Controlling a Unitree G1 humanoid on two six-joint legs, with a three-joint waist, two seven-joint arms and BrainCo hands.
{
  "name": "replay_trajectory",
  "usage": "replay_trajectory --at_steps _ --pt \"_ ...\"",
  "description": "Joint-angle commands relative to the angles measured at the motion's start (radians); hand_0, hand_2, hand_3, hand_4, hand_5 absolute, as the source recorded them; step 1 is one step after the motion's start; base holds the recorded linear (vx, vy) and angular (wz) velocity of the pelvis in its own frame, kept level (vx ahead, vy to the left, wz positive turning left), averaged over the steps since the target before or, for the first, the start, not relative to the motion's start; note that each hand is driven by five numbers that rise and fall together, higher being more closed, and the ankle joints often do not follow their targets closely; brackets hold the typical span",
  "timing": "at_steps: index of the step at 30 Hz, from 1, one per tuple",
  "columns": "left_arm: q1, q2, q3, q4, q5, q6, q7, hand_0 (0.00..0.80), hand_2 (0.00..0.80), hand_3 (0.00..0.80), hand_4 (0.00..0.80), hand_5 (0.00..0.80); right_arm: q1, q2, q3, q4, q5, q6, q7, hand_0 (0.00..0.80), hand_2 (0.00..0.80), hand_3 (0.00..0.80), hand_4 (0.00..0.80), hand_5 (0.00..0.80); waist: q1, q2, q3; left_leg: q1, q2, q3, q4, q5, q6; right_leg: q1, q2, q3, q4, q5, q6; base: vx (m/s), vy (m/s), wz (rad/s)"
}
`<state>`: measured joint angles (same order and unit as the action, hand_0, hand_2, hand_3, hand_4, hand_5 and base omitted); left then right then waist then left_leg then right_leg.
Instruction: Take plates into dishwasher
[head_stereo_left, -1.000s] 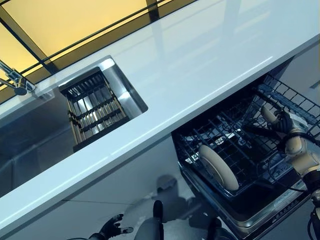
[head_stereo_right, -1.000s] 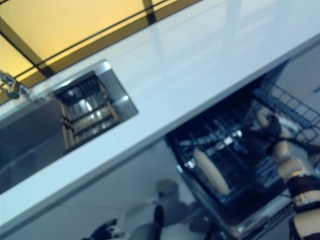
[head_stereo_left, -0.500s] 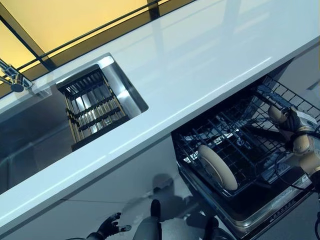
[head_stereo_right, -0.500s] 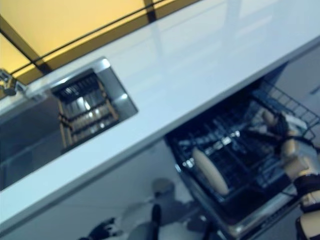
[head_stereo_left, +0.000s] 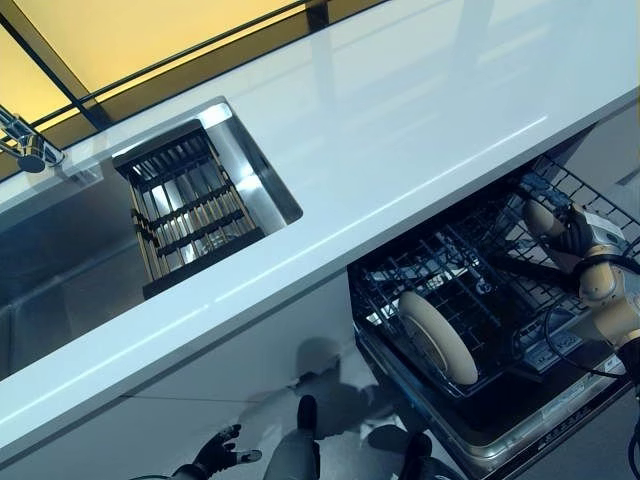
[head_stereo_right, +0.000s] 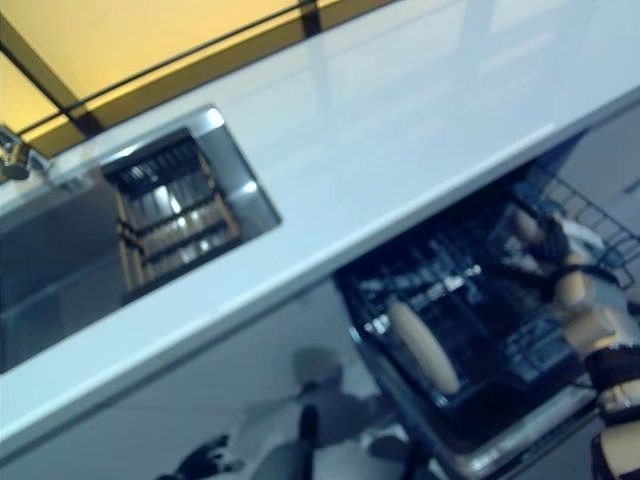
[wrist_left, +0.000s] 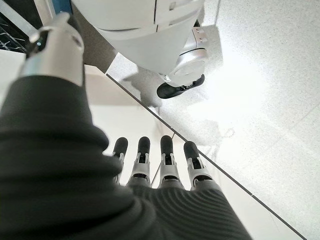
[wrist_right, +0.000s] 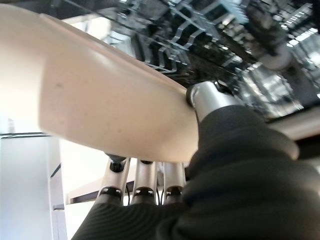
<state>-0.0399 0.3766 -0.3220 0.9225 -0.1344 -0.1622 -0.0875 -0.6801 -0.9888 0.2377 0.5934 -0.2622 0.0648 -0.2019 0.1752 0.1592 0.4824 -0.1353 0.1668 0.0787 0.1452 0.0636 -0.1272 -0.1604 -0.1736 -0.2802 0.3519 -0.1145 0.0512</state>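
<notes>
Nearest the robot, the left hand (head_stereo_left: 222, 455) hangs low by the floor, fingers straight and relaxed, holding nothing; it plays no part at this stage.

Just beyond it the dishwasher rack (head_stereo_left: 470, 300) stands pulled out under the counter (head_stereo_left: 400, 130). One cream plate (head_stereo_left: 437, 337) already stands on edge between the tines near the rack's front, so by my reading at least one plate is loaded. The rest of the rack looks bare of dishes, though its dark far corners are hard to read.

Farther along the rack's right side, the right hand (head_stereo_left: 572, 235) holds a second cream plate (wrist_right: 100, 95); the wrist view shows the thumb pressed over the plate's face and the fingers curled behind it, a firm pinch on the rim. This plate is over the rack's wires; I cannot tell whether it is seated in a slot. I judge the task to be mid-way: this plate has yet to be slotted and released.

Farthest off, the sink (head_stereo_left: 215, 160) sunk into the counter holds a dark slatted drying rack (head_stereo_left: 190, 215) with no plates visible in it. The faucet (head_stereo_left: 25, 140) shows at the far left.
</notes>
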Motion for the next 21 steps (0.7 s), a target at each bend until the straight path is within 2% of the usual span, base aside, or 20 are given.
replay_trajectory --at_steps 1,15,21 --pt "0.067 0.038 0.008 -0.01 -0.002 -0.011 0.014 0.0 0.0 0.0 0.0 0.0 -0.027 -0.015 -0.075 -0.122 0.039 -0.016 -0.02 0.8 0.8 0.8 0.8 0.8 -0.008 -0.062 -0.044 -0.107 0.001 -0.014 -0.058 0.14 0.011 0.108 -0.038 -0.056 -0.033 0.022 0.023 0.0 0.0 0.0" --pt "0.085 0.014 0.078 0.015 -0.012 -0.02 0.028 0.0 0.0 0.0 0.0 0.0 0.206 0.075 -0.28 -0.433 0.19 0.063 0.095 0.8 0.8 0.8 0.8 0.8 -0.059 -0.09 -0.05 -0.099 0.012 0.009 -0.073 0.137 0.009 0.112 -0.02 -0.022 -0.065 0.023 0.02 0.001 0.004 -0.01" --pt "0.082 0.008 0.091 0.02 -0.015 -0.021 0.034 0.0 0.0 0.0 0.0 0.0 0.27 0.12 -0.292 -0.484 0.204 0.07 0.137 0.8 0.8 0.8 0.8 0.8 -0.07 -0.095 -0.05 -0.106 0.014 0.012 -0.07 0.137 0.007 0.109 -0.016 -0.013 -0.068 0.021 0.017 -0.003 0.0 -0.09"
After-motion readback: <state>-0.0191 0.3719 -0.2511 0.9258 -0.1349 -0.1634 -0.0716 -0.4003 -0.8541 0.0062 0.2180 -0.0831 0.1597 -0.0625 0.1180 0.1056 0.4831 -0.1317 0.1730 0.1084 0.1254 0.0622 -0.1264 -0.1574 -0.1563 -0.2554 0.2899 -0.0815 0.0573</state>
